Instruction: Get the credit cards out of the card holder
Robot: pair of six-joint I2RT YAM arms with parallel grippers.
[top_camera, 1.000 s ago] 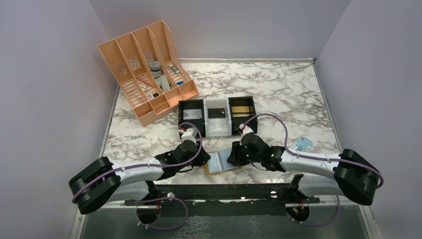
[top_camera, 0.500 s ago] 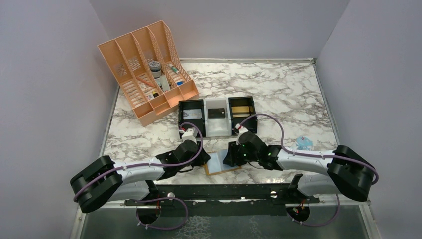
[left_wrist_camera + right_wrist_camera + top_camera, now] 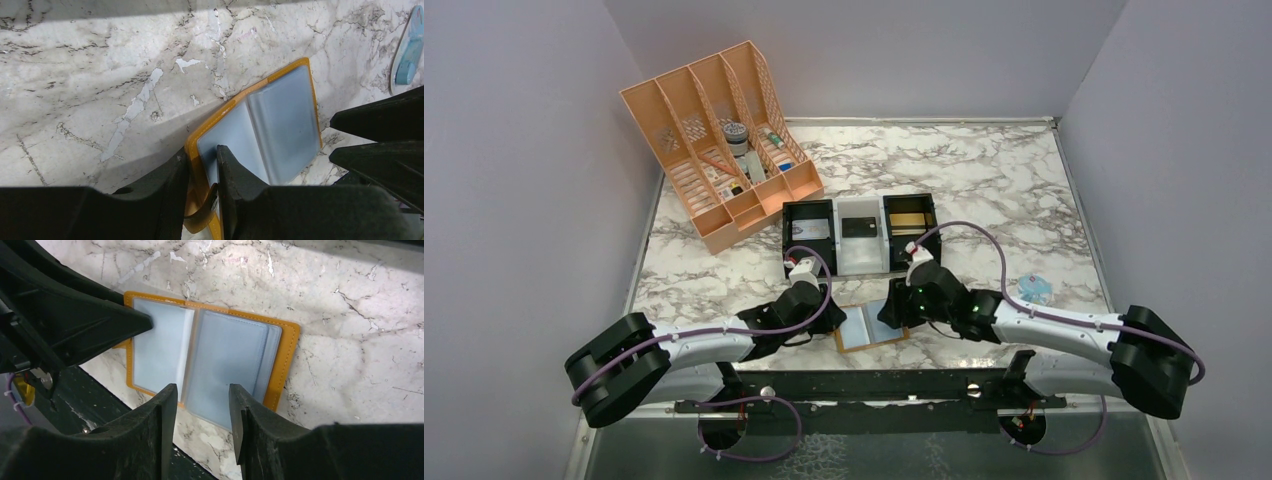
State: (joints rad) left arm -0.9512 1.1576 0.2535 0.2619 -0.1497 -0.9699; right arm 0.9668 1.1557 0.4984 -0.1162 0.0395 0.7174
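Only the left wrist view shows the left pincer point(image 3: 202, 187) clamping the tan edge of the card holder point(image 3: 280, 125); the right pincer point(image 3: 202, 415) gapes above it. It lies open, blue-grey panels up, at the near edge of the desk point(image 3: 984, 180)

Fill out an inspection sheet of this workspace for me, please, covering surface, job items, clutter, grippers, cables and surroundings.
Surface: marble-patterned table, no spills seen.
Job's things: card holder lies open near the front edge, pale panels up. Cards are seen outside it, in the three bins.
Clutter: orange desk organiser at the far left with small items, a row of three bins in the middle, a blue packet at the right.
Grippers: left gripper pinches the holder's left cover edge. The right gripper is open over the right half.
Cables: purple cables loop above both wrists, clear of the holder.
Surroundings: plain walls on three sides, black rail in front.
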